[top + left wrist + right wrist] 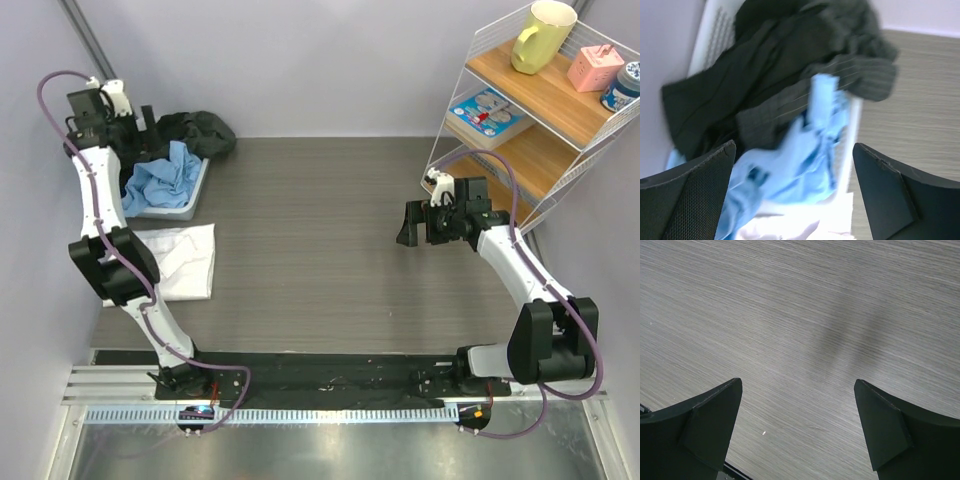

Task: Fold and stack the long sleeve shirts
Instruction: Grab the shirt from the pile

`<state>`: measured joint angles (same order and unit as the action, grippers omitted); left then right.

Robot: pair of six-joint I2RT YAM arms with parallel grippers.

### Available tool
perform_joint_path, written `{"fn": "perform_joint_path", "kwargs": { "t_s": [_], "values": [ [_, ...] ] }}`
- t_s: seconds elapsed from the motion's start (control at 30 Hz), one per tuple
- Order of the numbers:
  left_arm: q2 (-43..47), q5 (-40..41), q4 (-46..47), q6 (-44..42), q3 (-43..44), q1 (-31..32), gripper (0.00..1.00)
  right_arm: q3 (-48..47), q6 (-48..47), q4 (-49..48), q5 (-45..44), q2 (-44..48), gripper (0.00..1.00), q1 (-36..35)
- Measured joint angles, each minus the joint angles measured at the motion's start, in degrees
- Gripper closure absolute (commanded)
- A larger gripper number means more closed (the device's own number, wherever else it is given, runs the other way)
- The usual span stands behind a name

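Left gripper [794,147] hangs wide above the crumpled light blue shirt [165,178] in the far-left bin [196,195]. It looks limp and light, so best pinch a raised fold. Right gripper [797,384] gapes empty.

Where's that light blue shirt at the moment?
From above, the light blue shirt lies crumpled in the white bin at the table's far left, beside dark clothes and just behind the flat white shirt.
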<state>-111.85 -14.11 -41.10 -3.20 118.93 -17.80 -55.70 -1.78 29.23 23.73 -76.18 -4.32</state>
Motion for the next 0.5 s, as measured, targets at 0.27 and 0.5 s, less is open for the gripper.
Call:
{"fn": "perform_joint_path", "kwargs": {
  "t_s": [0.27, 0.5],
  "values": [
    [0.04, -1.77, -5.53, -2.01, -8.41, -3.28, 0.05, 0.0, -0.02, 0.02, 0.11, -2.1, 0.0, 0.02],
    [-1.92, -3.28, -6.64, -1.66, -11.91, -2.05, 0.08, 0.0, -0.02, 0.04, 0.13, -2.47, 0.0, 0.0]
  ]
}}
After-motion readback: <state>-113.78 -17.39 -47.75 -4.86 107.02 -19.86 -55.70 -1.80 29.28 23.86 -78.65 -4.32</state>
